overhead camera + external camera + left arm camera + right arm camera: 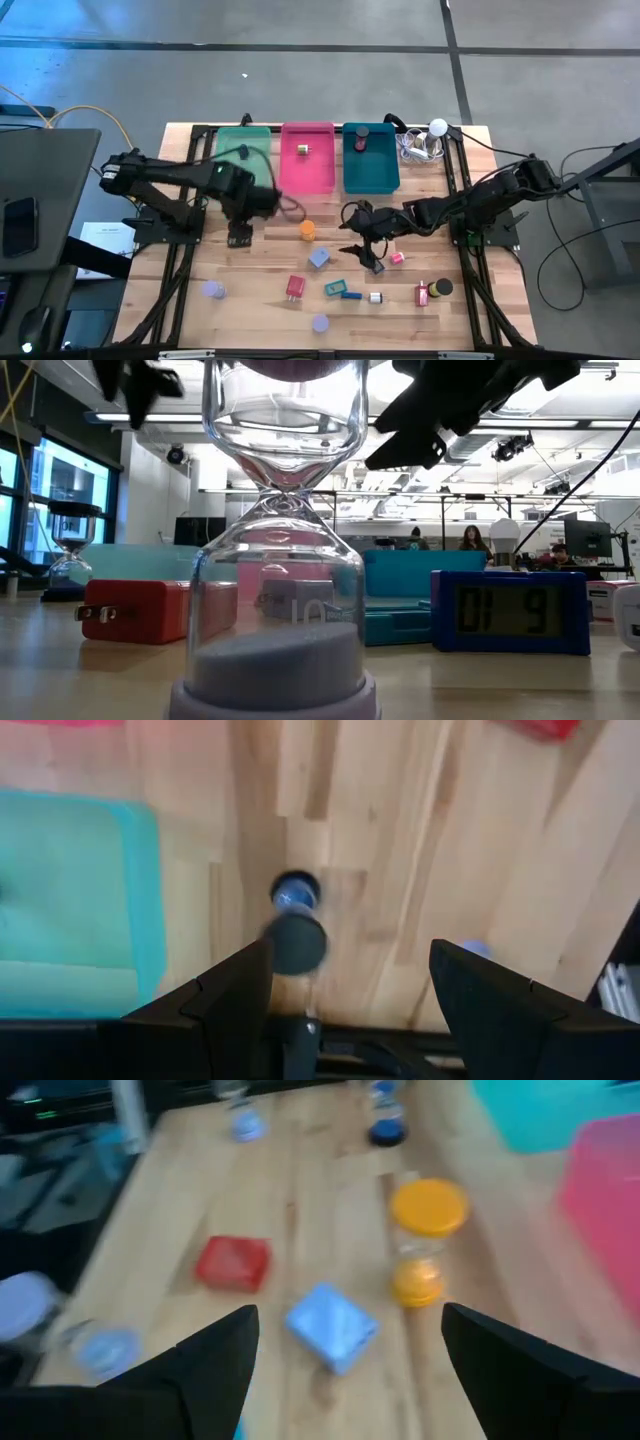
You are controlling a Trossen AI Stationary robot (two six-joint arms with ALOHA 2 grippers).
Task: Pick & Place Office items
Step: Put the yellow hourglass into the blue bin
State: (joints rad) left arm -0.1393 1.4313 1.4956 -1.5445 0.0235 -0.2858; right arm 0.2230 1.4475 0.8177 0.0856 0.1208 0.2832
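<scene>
The office items lie scattered on the wooden table. Among them are an orange hourglass, a pale blue block, a red plug block and lavender-capped hourglasses. My left gripper points straight down near the green tray, open and high above a dark-capped hourglass standing on the wood. My right gripper hangs open at mid-table, slanting down toward the blue block and the orange hourglass. Neither gripper holds anything.
A pink tray and a teal tray sit beside the green one at the far edge, each with a small item inside. A white light bulb with cables lies far right. Near the front are a teal block and a black cap.
</scene>
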